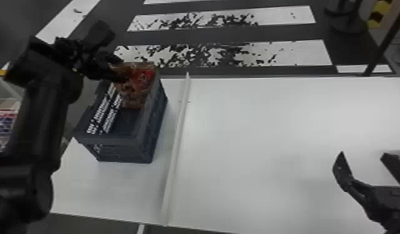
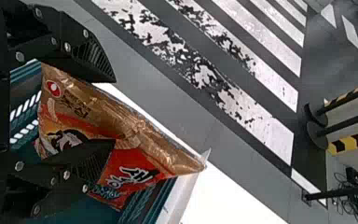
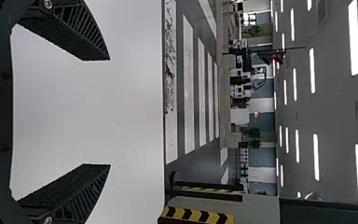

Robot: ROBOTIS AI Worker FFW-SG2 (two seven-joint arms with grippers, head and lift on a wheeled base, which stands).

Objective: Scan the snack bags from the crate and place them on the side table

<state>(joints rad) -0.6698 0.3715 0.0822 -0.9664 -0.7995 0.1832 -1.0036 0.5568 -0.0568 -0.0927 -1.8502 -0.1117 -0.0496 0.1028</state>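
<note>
- Plainly, in the head view, grips the snack bag (image 1: pixel 137 93) with the left end effector (image 1: pixel 120 73), at the far end of the dark blue crate (image 1: pixel 152 124), with the bag's top above the rim; cannot tell how deep inside its lower end sits
- Finds that crate on the white counter (image 1: pixel 271 124), to the left of a pale raised strip (image 1: pixel 176 140) running along the surface
- Shows the right end effector (image 1: pixel 363 154) over the right part of the counter, well apart from the crate, with fingers spread wide and nothing between them
- Includes a dark floor (image 1: pixel 240 34) with worn white bars (image 1: pixel 305 51) beyond the counter

- In the left wrist view, has the gold and red bag pinched between both black fingers (image 2: pixel 88 58), tapering to a crumpled corner past the tips, with the crate's wall close behind
- Adds black-and-yellow striped barriers (image 2: pixel 354 142) standing on the floor farther off

- In the right wrist view, reveals the open fingers apart above bare white counter, with ceiling lights (image 3: pixel 315 156) and green plants (image 3: pixel 254 132) in the room behind
</note>
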